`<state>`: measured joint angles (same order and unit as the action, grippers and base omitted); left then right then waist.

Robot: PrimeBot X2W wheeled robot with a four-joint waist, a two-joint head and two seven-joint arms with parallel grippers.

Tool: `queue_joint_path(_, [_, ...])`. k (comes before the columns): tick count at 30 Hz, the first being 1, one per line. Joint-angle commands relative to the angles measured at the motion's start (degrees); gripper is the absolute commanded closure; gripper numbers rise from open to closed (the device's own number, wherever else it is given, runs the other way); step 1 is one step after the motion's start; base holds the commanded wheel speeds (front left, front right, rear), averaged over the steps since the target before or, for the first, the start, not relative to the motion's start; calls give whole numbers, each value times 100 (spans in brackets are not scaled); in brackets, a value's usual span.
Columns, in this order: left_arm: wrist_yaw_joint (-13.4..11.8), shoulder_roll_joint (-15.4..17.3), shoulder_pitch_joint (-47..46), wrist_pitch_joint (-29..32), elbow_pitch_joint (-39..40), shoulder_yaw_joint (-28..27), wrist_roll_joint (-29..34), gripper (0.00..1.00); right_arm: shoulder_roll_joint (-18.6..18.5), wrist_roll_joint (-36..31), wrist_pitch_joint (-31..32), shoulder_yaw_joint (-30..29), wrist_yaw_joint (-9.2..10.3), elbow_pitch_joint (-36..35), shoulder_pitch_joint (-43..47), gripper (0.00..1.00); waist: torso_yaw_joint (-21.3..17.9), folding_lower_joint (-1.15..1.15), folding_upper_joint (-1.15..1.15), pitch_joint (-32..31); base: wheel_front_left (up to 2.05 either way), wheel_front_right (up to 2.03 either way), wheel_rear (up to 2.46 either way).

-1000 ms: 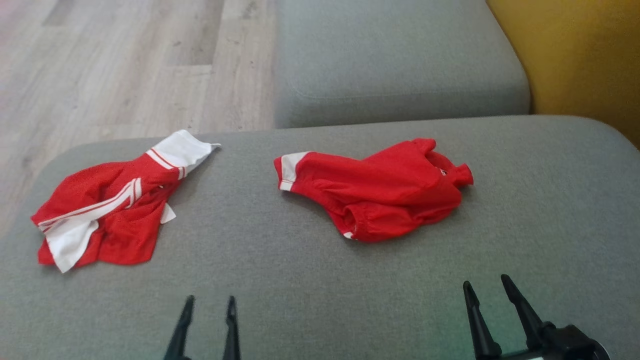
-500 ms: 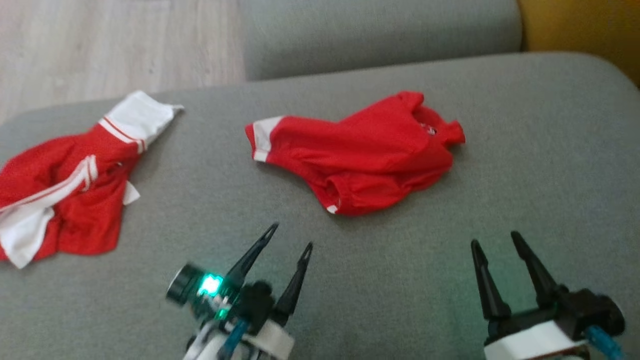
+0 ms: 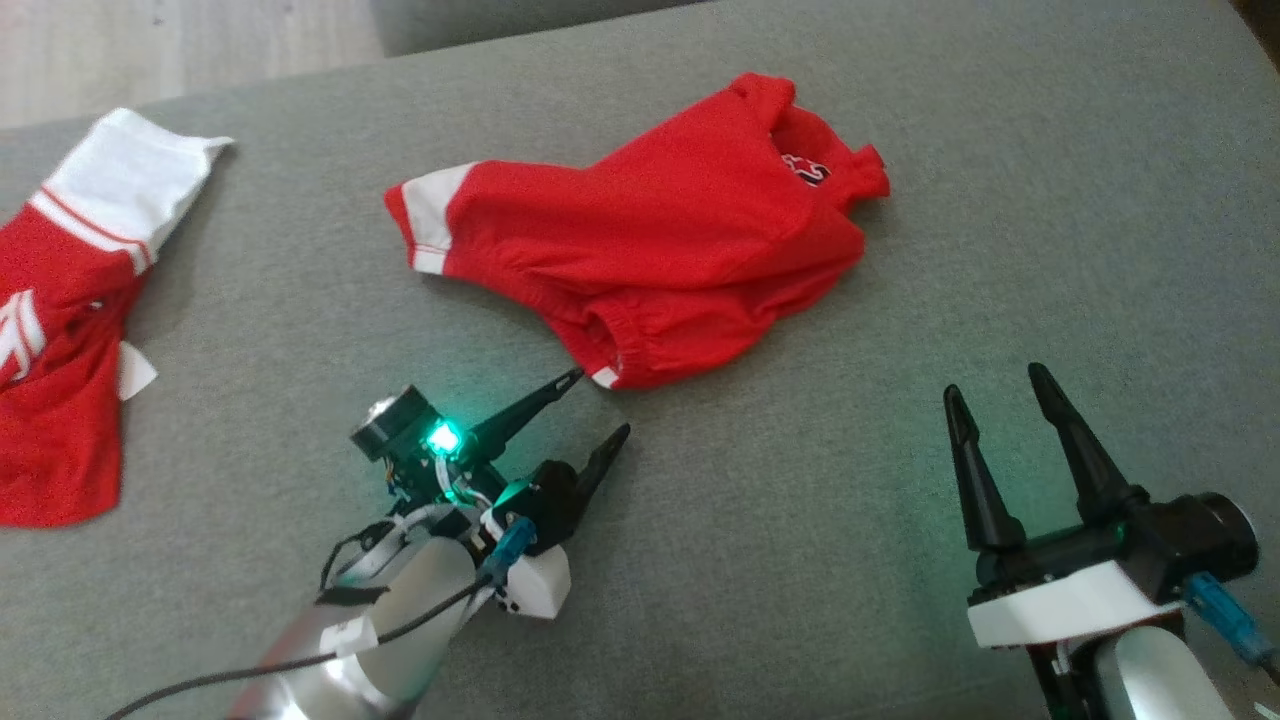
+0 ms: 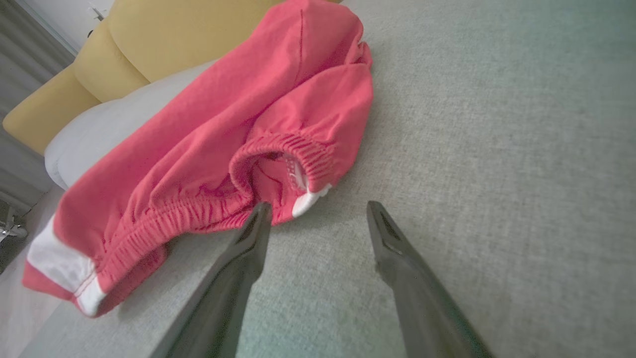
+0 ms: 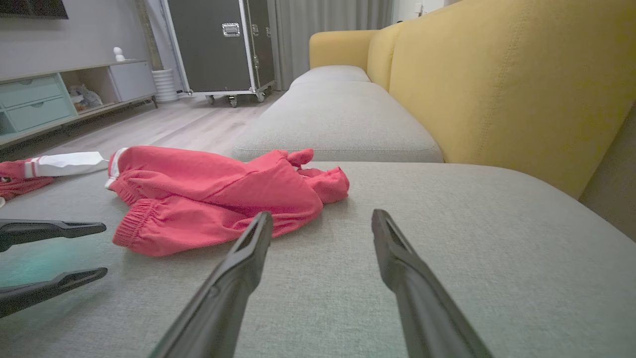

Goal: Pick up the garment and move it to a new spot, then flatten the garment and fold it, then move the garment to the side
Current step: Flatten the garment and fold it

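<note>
Left arm (image 3: 400, 590) advanced beside garment (image 3: 640, 230) cuff, both arms' jaws apart, second red garment (image 3: 50, 400) leftward

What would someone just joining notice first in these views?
The crumpled red garment lies mid-cushion on the grey sofa, its elastic opening nearest the robot. The left gripper hovers open right at that opening, while the right gripper stands open, apart, to the right. A second red-and-white garment lies at the far left.
</note>
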<state>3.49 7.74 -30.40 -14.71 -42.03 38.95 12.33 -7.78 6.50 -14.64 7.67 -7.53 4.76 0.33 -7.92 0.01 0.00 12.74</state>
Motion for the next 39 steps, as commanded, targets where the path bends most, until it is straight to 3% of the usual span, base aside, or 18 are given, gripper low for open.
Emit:
queue_joint_path(1, [-79, 151, -284, -29, 84, -82, -13, 0, -72, 23, -36, 77, 4, -195, -152, 0, -131, -1, 0, 111, 0, 0, 0])
queue_joint_path(12, [-368, 372, -646, -29, -343, 198, -319, 0, -38, 43, -36, 12, 4, -215, -180, 0, -353, -1, 0, 224, 0, 0, 0])
queue_joint_path(13, [-380, 384, -656, -29, -328, 229, -348, 34, -36, 43, -36, 3, 4, -219, -178, 0, -359, -1, 0, 226, 0, 0, 0])
queue_joint_path(14, [-392, 402, -662, -29, -298, 267, -372, 59, -36, 43, -36, -2, 4, -222, -174, 0, -367, -1, 0, 226, 0, 0, 0])
queue_joint_path(15, [-392, 402, -662, -29, -298, 267, -372, 59, -36, 43, -36, -2, 4, -222, -174, 0, -367, -1, 0, 226, 0, 0, 0])
queue_joint_path(16, [-369, 445, -666, -29, -232, 373, -408, 100, -31, 41, -36, -16, 4, -219, -163, 0, -379, -1, 0, 217, 0, 0, 0])
queue_joint_path(22, [-290, 533, -650, -29, 125, 665, -519, 100, -8, 36, -36, -18, 4, -180, -146, 0, -401, -1, 0, 126, 0, 0, 0])
queue_joint_path(26, [-96, 546, -626, -29, 581, 826, -762, 100, 34, 44, -36, 28, 4, -132, -113, 0, -458, -1, 0, -83, 0, 0, 0])
queue_joint_path(33, [299, 483, -1009, -29, 1464, 655, -1541, 100, 167, 55, -36, 90, 4, -47, 36, 0, -641, -1, 0, -624, 0, 0, 0])
queue_joint_path(39, [393, 539, -1746, -29, 1862, 540, -2219, 100, 290, 59, -36, 73, 4, 34, 289, 0, -705, -1, 0, -1117, 0, 0, 0])
